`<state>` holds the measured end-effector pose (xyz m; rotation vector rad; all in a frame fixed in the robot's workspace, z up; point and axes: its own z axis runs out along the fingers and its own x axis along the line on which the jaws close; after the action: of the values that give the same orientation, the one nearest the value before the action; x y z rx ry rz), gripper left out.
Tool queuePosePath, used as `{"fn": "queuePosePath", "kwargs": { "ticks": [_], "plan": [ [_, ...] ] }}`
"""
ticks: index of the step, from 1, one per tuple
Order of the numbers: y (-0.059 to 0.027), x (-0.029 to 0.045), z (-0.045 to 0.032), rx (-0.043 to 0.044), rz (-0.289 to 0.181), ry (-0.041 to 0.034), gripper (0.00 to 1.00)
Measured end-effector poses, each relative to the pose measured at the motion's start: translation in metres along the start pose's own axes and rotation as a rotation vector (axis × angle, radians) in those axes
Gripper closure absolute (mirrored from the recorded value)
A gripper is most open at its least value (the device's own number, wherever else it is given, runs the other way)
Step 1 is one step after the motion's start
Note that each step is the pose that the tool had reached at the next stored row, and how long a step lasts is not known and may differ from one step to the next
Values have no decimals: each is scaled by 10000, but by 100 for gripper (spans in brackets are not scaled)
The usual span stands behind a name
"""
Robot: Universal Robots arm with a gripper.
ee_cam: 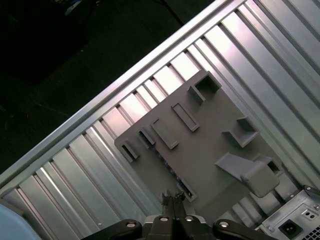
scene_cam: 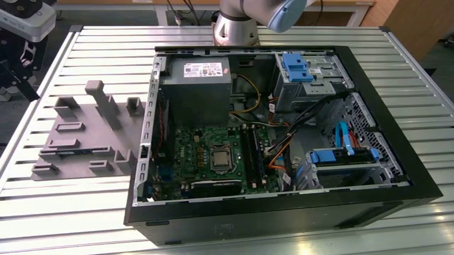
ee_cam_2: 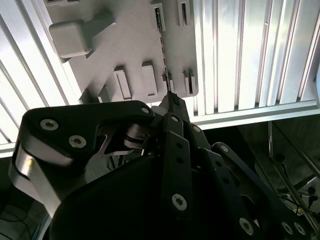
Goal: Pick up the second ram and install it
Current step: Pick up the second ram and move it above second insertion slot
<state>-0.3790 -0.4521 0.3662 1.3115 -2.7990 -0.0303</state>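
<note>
Legible text: none. One white printed label (scene_cam: 202, 69) on the grey metal power-supply box (scene_cam: 195, 101) inside the black computer case (scene_cam: 284, 215); print too small to read.

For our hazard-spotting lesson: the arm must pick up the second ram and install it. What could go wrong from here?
1. The gripper hangs shut over the grey fixture; lowered like that, it would likely strike the second ram seated there, not straddle it.
2. Loose cables lie beside the memory slots of the motherboard and might snag the strip during insertion.
</note>
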Motion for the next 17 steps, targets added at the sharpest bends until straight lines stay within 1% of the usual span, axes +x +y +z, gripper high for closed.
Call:
{"fn": "queuePosePath", "kwargs": {
  "ticks": [12,14,17],
  "plan": [
    [0,0,0,2,-44,2,89],
    [0,0,1,10,-268,10,89],
    [0,0,6,30,-806,31,89]
  ]
}}
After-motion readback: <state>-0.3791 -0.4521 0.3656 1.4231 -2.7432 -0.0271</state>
